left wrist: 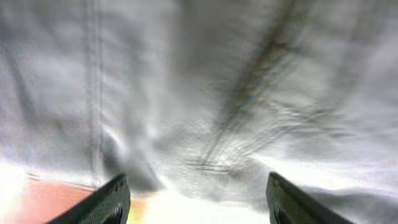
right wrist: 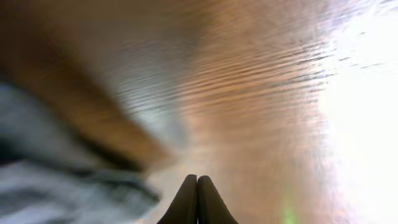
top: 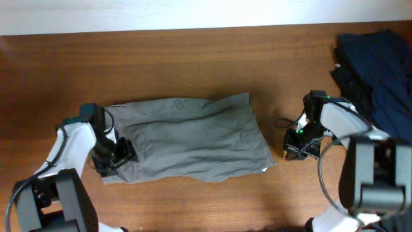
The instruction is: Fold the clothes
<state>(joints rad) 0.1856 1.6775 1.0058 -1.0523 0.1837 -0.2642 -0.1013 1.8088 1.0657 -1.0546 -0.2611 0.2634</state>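
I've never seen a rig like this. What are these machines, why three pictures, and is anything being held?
These are two robot arms at a wooden table, each ending in a two-finger gripper. The wide picture looks down from above; the other two come from cameras on the wrists. Grey-olive shorts lie spread in the middle; dark garments sit at the table's right edge. The left gripper is at the shorts' left end, fingers apart, pinching nothing. The right gripper is shut over bare wood beside the shorts, empty.
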